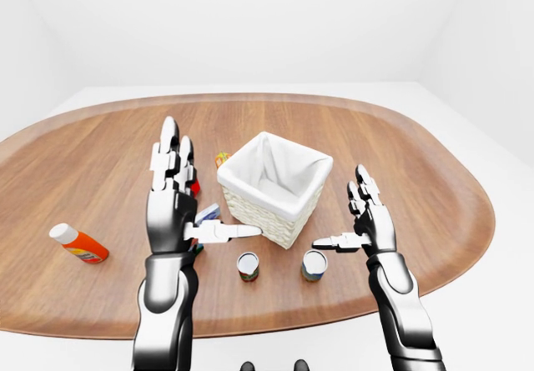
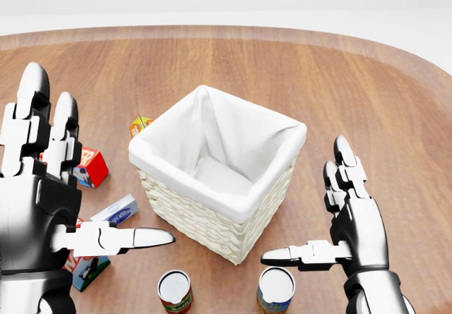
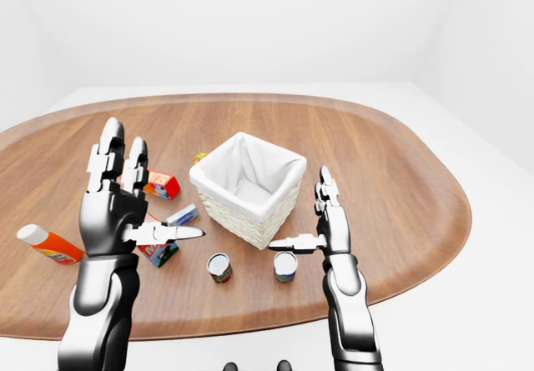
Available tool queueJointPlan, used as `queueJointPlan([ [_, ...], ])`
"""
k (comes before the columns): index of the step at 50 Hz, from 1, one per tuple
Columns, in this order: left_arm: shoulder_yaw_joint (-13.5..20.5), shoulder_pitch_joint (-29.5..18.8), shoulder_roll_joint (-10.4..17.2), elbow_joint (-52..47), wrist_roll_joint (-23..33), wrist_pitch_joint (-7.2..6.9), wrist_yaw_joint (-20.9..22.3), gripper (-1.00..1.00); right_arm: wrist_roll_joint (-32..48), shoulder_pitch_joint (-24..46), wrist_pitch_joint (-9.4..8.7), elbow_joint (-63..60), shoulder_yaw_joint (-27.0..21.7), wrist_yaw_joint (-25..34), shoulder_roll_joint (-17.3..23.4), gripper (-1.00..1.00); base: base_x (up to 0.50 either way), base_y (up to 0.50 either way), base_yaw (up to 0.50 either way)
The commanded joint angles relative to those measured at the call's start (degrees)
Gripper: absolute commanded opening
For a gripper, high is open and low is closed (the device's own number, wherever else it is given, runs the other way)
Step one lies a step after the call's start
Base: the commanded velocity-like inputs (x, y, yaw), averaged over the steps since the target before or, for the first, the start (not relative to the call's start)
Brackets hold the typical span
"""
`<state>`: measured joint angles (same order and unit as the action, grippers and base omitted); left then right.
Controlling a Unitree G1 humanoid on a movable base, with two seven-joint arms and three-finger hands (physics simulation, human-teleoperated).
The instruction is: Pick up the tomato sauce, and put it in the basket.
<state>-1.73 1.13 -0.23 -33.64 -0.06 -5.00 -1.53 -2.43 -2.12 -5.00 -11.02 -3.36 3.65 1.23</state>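
**Both hands raised and spread above a table bearing a lined basket, two cans and small cartons**

An oval wooden table (image 1: 392, 150) carries a woven basket (image 2: 219, 219) with a white cloth liner (image 2: 212, 145); nothing shows inside it. In the head view, two upright cans stand near the bottom edge, just below the basket: a red-labelled can (image 2: 175, 291), apparently the tomato sauce, on the left, and a blue-and-yellow-labelled can (image 2: 275, 291) on the right. The two stand apart from each other and from the basket.

The left hand (image 2: 53, 208) is held up at the left of the head view, palm turned inward, fingers extended upward and thumb pointing toward the right; it grips nothing. The right hand (image 2: 349, 226) is raised at the right, likewise spread, thumb pointing left above the blue-and-yellow can, with nothing in its grasp.

Left of the basket lie several small packages: a red carton (image 3: 161, 184), a small blue-and-white box (image 2: 116, 210), a milk carton (image 2: 85, 268) partly hidden behind the left hand, and a small orange-and-yellow box (image 2: 140, 124) beside the basket's far corner. In the right-eye view, an orange bottle (image 3: 48, 244) with a white cap lies on its side near the table's left edge, well apart from the rest.
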Motion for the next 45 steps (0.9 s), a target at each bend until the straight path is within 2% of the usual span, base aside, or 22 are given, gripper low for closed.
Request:
queueJointPlan([
  [1,-0.3,0.1,0.0,1.1,0.4,0.00,0.1,1.00,0.1,-0.1,0.00,-0.2,0.1,-0.1,0.0,1.00,0.00,0.00,0.00],
  [8,-0.3,-0.4,1.6,3.3,4.0,0.00,3.0,1.00,0.5,0.2,0.00,1.1,0.1,-0.2,0.0,1.00,0.00,0.00,0.00],
  [10,-0.6,-0.3,3.9,4.8,8.9,0.00,5.7,1.00,0.3,0.7,0.00,1.6,-0.2,-0.2,0.2,1.00,0.00,0.00,0.00],
  [16,0.9,-0.4,2.8,6.1,13.2,0.00,9.0,1.00,0.1,1.2,0.00,1.9,-0.6,-0.4,0.3,1.00,0.00,0.00,0.00],
  [17,-2.5,2.2,7.9,7.2,22.9,0.00,12.8,1.00,0.3,1.5,0.00,3.2,-0.6,-0.5,0.3,1.00,0.00,0.00,0.00],
  [21,-0.8,2.5,5.3,7.7,26.5,0.00,16.0,1.00,0.1,1.5,0.00,3.1,-0.7,-0.5,0.4,1.00,0.00,0.00,0.00],
  [27,0.1,2.7,3.7,7.6,28.0,0.00,17.6,1.00,0.0,1.7,0.00,3.0,-0.9,-0.6,0.5,1.00,0.00,0.00,0.00],
  [45,-0.2,3.9,3.1,7.6,32.0,0.00,18.2,1.00,0.1,2.0,0.12,4.4,-0.8,-0.7,0.5,1.00,0.00,0.00,0.00],
])
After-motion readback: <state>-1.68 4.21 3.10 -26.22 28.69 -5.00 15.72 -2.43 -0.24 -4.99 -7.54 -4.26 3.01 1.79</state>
